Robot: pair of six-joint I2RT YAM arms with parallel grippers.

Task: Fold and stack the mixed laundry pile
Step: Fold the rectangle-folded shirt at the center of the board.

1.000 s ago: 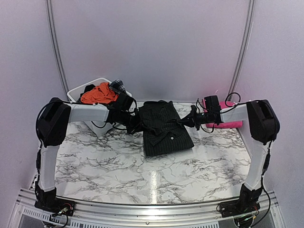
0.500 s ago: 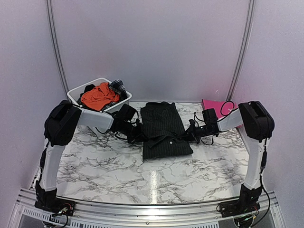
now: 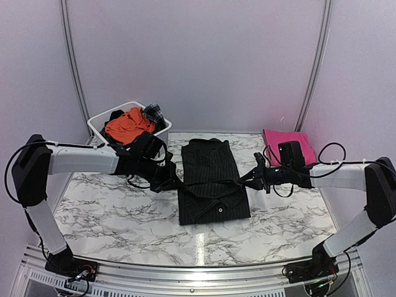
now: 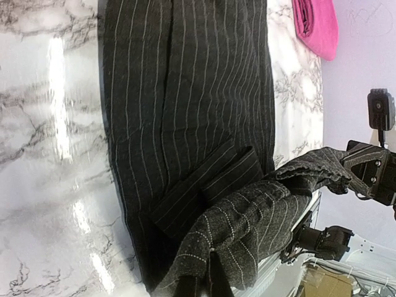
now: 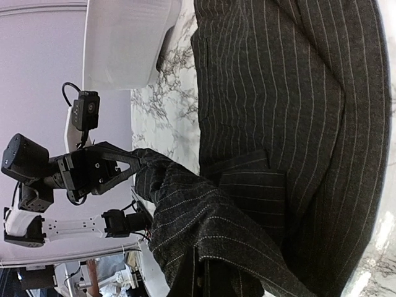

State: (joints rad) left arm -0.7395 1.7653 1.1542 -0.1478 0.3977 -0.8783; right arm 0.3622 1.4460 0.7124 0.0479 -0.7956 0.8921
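The black pinstriped shirt (image 3: 210, 167) lies flat mid-table. My left gripper (image 3: 175, 183) is shut on its left side and my right gripper (image 3: 245, 180) is shut on its right side. Between them a raised band of the shirt is pulled taut over the lower half. In the left wrist view the lifted fabric (image 4: 247, 223) bunches over my left gripper (image 4: 207, 286). In the right wrist view the same fold (image 5: 204, 216) covers my right gripper (image 5: 216, 286). A folded pink cloth (image 3: 288, 141) lies at the back right. The orange garment (image 3: 128, 122) and the plaid piece (image 3: 153, 112) sit in the tub.
The white plastic tub (image 3: 98, 123) stands at the back left, just behind my left arm. Bare marble table (image 3: 124, 216) shows in front of the shirt and on both sides. Curved rails and pale walls close off the back.
Both grippers have come toward the near edge with the shirt's sides in them, drawing the fold nearer over the shirt. Both arms now spread wider and flatter.
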